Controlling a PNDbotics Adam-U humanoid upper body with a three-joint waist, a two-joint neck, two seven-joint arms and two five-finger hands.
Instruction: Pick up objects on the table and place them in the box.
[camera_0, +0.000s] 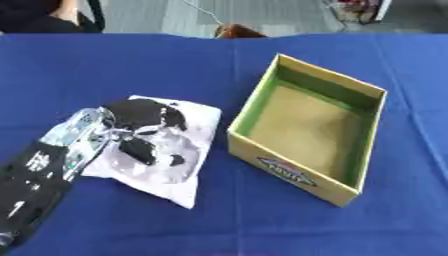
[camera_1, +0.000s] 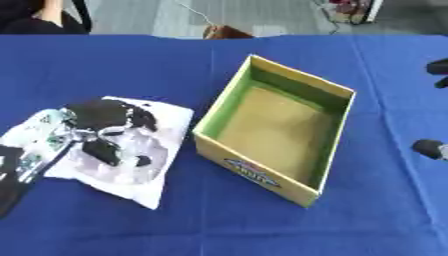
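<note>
Packet (camera_0: 162, 150) — white, flat, pale crinkled wrapper; lay on the blue tablecloth (camera_0: 131, 65) at about 9 o'clock from the box, well left of centre. Its long axis ran roughly from 11 o'clock to 5 o'clock, one corner pointing toward the near edge of the table.

Box (camera_0: 308, 127) — yellow card outside, green inner walls, brown floor, a printed label on its near wall; open-topped and holding nothing visible. It stood just beside the packet, at the packet's 3 o'clock, a strip of bare cloth between them.

Left hand (camera_0: 140, 120) — black with silver joints, entered from 7 o'clock and lay over the packet's upper half. Its fingers were spread across the wrapper; whether they had actually pinched the wrapper could not be told.

Right hand (camera_1: 433, 147) — only dark tips showed at the right edge of the right eye view, at the box's 3 o'clock, well apart from the packet; its state could not be told.

Judgement — the left hand was far nearer, and the carry would run toward 3 o'clock, up over the box's near-left wall.
</note>
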